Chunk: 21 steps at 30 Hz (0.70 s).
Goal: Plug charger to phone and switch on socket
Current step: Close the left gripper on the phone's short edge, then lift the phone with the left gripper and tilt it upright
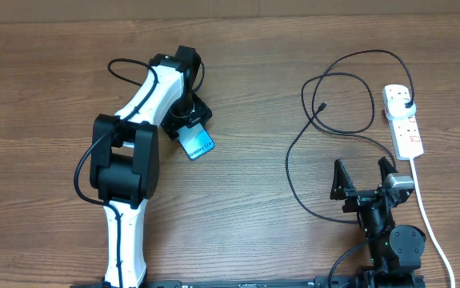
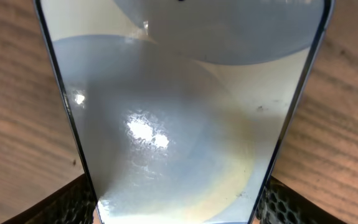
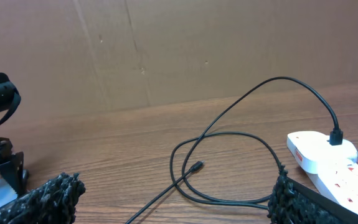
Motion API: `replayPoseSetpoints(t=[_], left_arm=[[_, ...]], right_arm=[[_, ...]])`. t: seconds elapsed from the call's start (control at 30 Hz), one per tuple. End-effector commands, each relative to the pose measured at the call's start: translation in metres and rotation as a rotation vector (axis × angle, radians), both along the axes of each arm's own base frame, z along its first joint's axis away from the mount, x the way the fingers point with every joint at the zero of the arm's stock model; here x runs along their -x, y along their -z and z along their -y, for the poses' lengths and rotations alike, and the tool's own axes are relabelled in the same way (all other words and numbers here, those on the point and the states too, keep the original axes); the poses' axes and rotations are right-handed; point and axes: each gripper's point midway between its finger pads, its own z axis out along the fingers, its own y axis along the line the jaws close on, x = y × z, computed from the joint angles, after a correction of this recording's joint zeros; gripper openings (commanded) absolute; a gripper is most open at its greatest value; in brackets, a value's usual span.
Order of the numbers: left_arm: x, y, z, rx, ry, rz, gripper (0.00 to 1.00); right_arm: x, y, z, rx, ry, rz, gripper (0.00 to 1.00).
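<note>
The left tool stands over the phone, which lies on the left half of the tabletop. In the left wrist view the phone fills the space between the two pads, and each pad lies against one long edge. So I judge that this tool is closed on the phone across its width, though I cannot tell how firm the hold is. In the overhead view the long axis of the phone runs on a diagonal, and its free end points toward the near right.

The right tool is wide open and holds nothing.

The charger lies in loose loops on the right half, well apart from the phone. Its plug already sits in the socket at the far right. Its small connector tip rests on the wood inside the loops, ahead of the right tool and a little to its left. The right arm is clearly nearer to this tip, so I judge the tip must travel leftward, across the middle, to reach the phone.
</note>
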Motion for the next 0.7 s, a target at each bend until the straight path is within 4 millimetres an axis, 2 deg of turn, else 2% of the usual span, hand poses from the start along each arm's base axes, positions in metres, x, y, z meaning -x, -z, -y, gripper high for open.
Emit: replayPoseSetpoints(t=[0.0, 0.27, 0.53, 0.67], left_arm=[[-0.009, -0.014, 0.009, 0.040, 0.006, 0.003, 0.73], [-0.004, -0.043, 0.033, 0.189, 0.091, -0.028, 0.70], [0.016, -0.075, 0.080, 0.552, 0.167, -0.102, 0.70], [0.022, -0.089, 0.090, 0.673, 0.176, -0.125, 0.69]], right_arm=[[0.000, 0.003, 0.000, -0.002, -0.001, -0.005, 1.00], [0.000, 0.003, 0.000, -0.002, -0.001, -0.005, 1.00], [0.000, 0.003, -0.001, -0.002, -0.001, -0.005, 1.00], [0.000, 0.003, -0.001, -0.002, -0.001, -0.005, 1.00]])
